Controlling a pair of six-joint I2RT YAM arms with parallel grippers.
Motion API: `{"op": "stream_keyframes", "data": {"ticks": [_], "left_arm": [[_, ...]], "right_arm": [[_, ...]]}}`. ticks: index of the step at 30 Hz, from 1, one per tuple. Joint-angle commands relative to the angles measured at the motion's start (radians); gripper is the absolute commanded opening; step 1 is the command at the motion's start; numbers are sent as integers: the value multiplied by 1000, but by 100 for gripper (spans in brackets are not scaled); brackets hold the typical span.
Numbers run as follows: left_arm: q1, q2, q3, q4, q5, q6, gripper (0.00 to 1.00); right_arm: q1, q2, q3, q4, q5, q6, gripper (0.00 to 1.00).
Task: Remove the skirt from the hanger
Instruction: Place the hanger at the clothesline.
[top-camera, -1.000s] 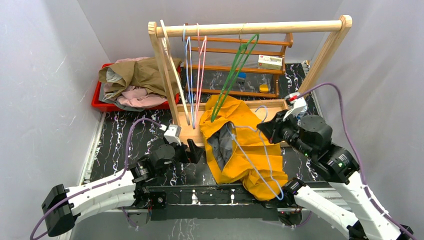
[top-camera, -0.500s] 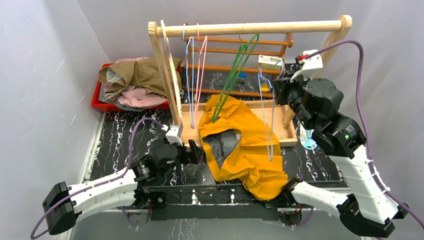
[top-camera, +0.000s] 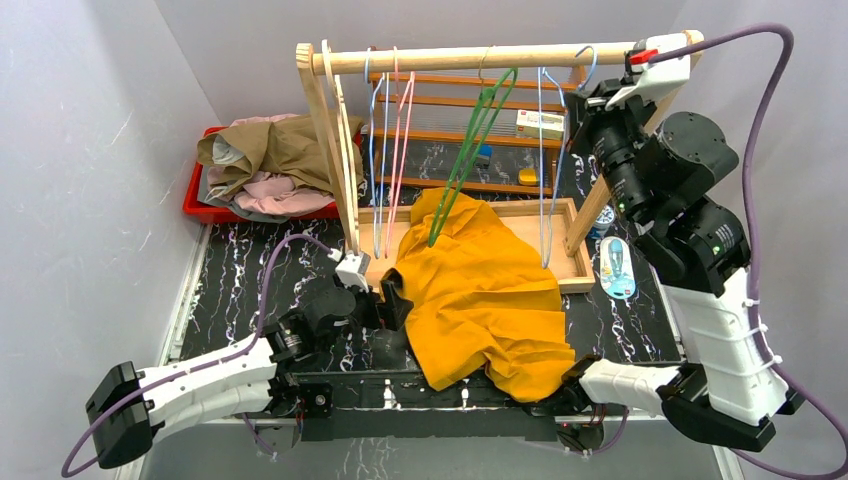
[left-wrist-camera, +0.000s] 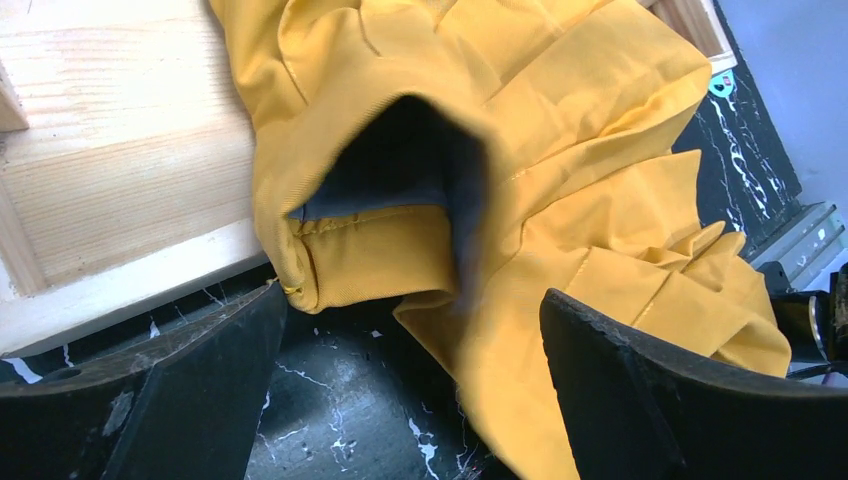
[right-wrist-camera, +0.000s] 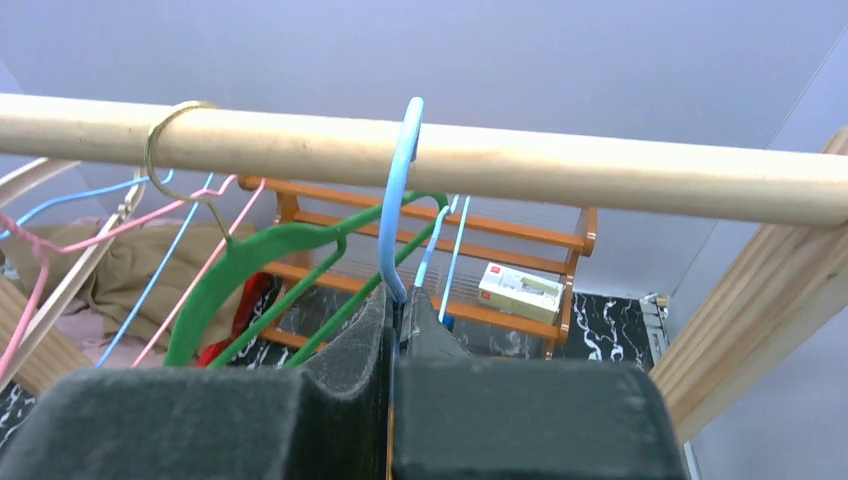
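Looking down on a black marbled bench (top-camera: 230, 290) boxed in by grey walls, with a wooden rail (top-camera: 480, 57) spanning the back.

Left of the rail's left post: noting a red bin (top-camera: 200, 205) heaped with clothes, playing no part here.

Below the rail, toward its left end: finding the left hand (top-camera: 390, 298) gaping wide at the waistband of the yellow skirt (top-camera: 480, 290), gripping nothing. Risking a bunched, dragging pull if it closes there and catches only a fold.

Below the rail's middle: seeing the skirt lying heaped and off any hanger, partly over the base tray (top-camera: 572, 245), partly on the bench, reaching the near edge. Risking a slide off that edge under any forward tug. Also risking a snag on the green hanger (top-camera: 470, 150), dangling from the rail well above the cloth, if the skirt is lifted.

At the rail's right end: seeing the right hand (right-wrist-camera: 393, 320) clamped shut on the neck of the blue hanger (right-wrist-camera: 400, 200), holding its hook in front of the rail. Risking a fall onto the skirt if released before the hook is seated.

Failing to tell whether the green hanger's tip is caught in the fabric. Losing the skirt's near hem behind the arm bases, and the blue hanger's neck between the closed fingers.
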Motion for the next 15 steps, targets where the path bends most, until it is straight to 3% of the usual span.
{"op": "stream_keyframes", "data": {"ticks": [1,6,11,15], "left_arm": [[4,-19,29,18,28,27,98],[4,-19,38,-15,35,12,98],[4,-63,71,-156,-1,-30,98],[4,-85,107,-264,-7,-14,98]], "right_arm": [[-2,48,45,145,43,-58,0],[-2,128,82,224,101,-127,0],[-2,195,114,183,133,-112,0],[-3,168,8,209,179,-88,0]]}}
